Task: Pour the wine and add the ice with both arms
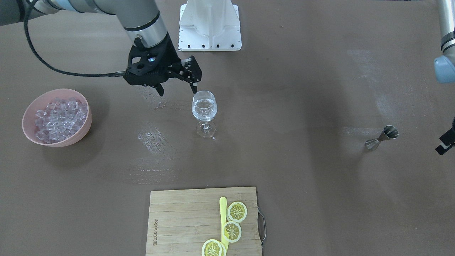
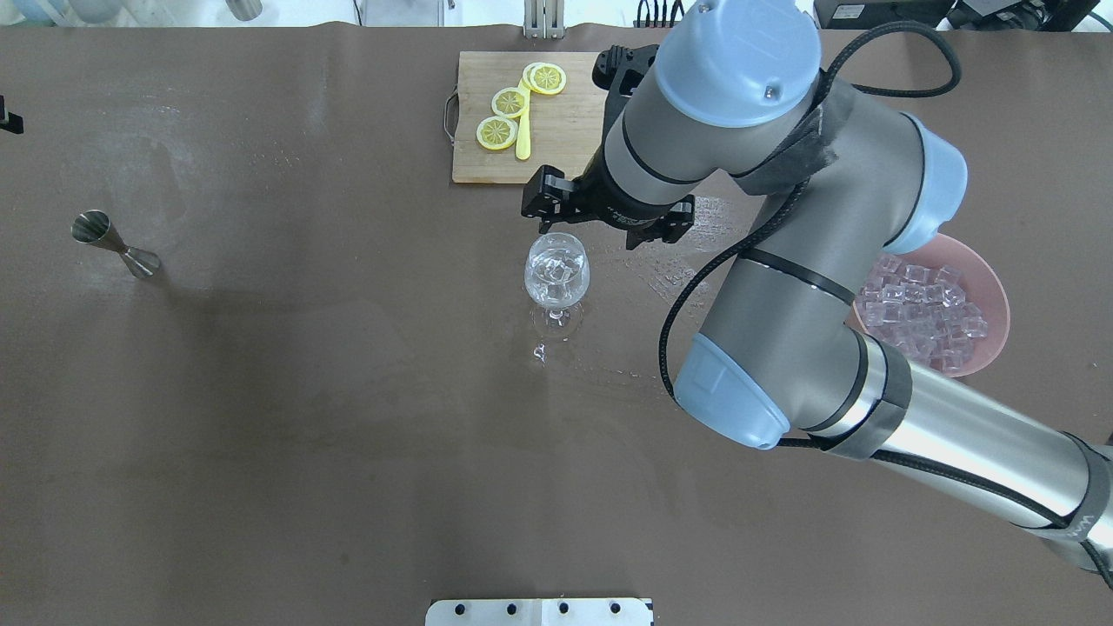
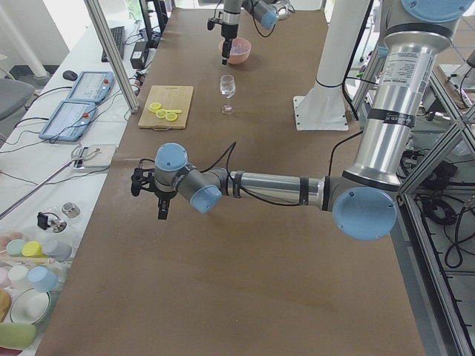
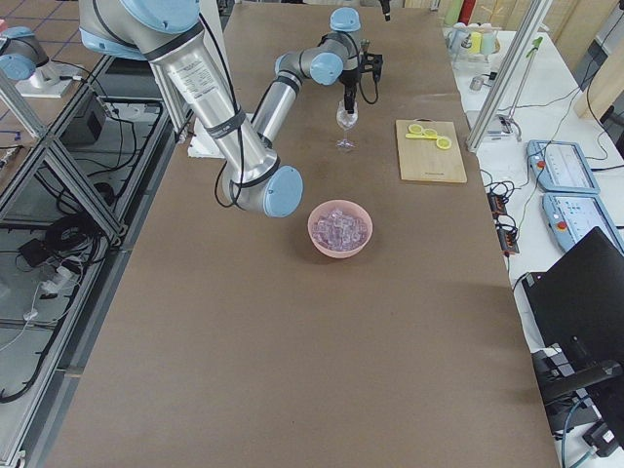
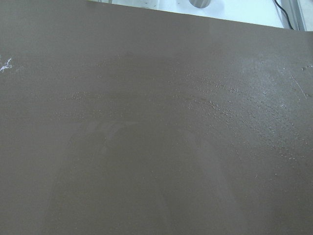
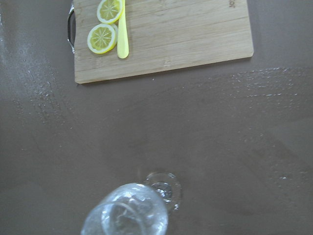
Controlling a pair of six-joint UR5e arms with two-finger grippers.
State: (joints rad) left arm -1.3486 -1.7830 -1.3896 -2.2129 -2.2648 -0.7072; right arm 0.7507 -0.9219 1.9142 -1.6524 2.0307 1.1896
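The wine glass (image 1: 204, 106) stands mid-table and holds clear contents, with ice cubes showing inside it in the overhead view (image 2: 556, 268). I cannot tell the wine apart from the cubes. My right gripper (image 1: 177, 90) hovers open and empty just above the glass, offset toward the bowl, with one fingertip (image 1: 194, 89) over the rim. The pink bowl (image 1: 26, 117) is full of ice (image 1: 58, 119). Only a sliver of my left gripper (image 1: 446, 142) shows at the view's edge, near the steel jigger (image 1: 382, 138); I cannot tell if it is open or shut.
A wooden cutting board (image 1: 177, 220) with lemon slices (image 1: 236, 211) and a yellow knife (image 1: 223, 209) lies at the operators' edge. The white pedestal (image 1: 209, 25) stands behind the glass. Wet patches (image 1: 153, 138) mark the table between glass and bowl.
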